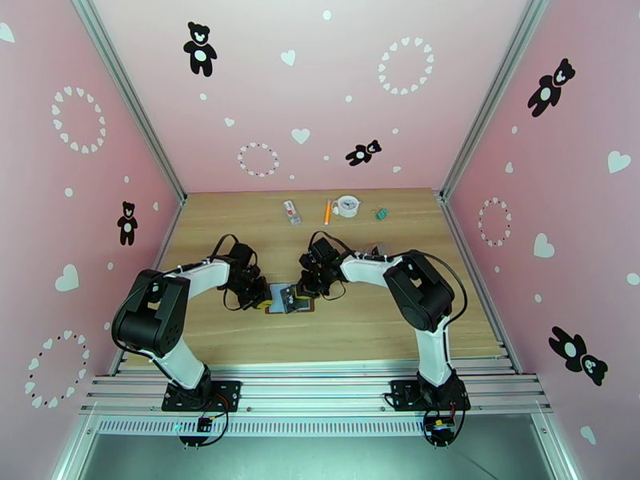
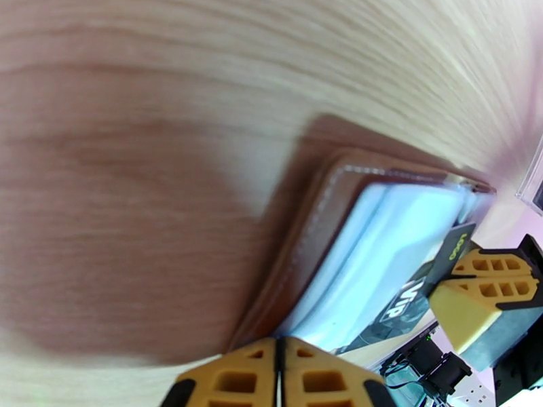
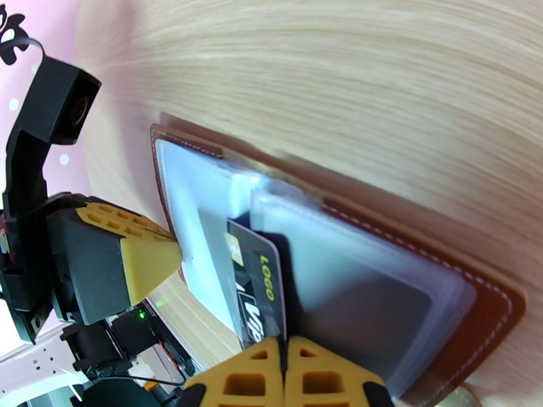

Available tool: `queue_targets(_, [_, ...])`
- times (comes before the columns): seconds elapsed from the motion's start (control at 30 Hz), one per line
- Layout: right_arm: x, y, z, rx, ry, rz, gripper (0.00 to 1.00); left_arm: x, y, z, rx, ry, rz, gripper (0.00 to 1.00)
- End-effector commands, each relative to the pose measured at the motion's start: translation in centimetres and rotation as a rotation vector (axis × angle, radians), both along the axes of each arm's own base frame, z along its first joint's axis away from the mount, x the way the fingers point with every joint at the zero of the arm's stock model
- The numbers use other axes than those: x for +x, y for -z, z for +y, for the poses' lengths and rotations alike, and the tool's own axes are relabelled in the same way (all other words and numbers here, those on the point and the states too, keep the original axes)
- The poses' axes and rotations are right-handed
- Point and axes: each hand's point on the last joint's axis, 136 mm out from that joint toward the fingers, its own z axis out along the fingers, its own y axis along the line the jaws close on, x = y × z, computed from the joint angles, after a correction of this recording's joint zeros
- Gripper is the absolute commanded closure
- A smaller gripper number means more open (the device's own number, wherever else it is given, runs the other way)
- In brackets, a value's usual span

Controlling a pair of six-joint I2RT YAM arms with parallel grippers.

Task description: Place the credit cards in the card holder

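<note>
Card holder point(image 1: 280, 300) lies open on the counter point(image 1: 384, 330), mid-frame in the top view, between both hands. Right hand point(image 3: 282, 354), bottom centre of its wrist view, is clamped on a black card point(image 3: 261, 286) whose far end sits in a clear pocket. Left hand point(image 2: 278, 351) is pinched closed on the card holder's pocket edge at bottom centre.

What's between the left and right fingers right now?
The open card holder, clear pockets up, with the black credit card pinched by the right fingers lying across it. Clearest in the right wrist view.
</note>
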Motion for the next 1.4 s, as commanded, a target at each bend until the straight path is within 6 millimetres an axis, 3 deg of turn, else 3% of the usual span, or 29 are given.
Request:
queue_targets(0.0, [0.5,0.4,-1.4,-0.055,0.063,-0.008,1.0,-1.4,2.1,1.1,0.062,0.0,0.062,0.92])
queue_targets(0.83, [1.3,1.4,-1.9,-0.082,0.19,-0.014,1.0,-1.9,2.7,1.1,0.059,0.008,0.08,0.92])
queue_targets(1.37, [-0.4,2.0,0.5,-0.087,0.136,-0.011,1.0,-1.6,2.7,0.8,0.045,0.01,0.08,0.92])
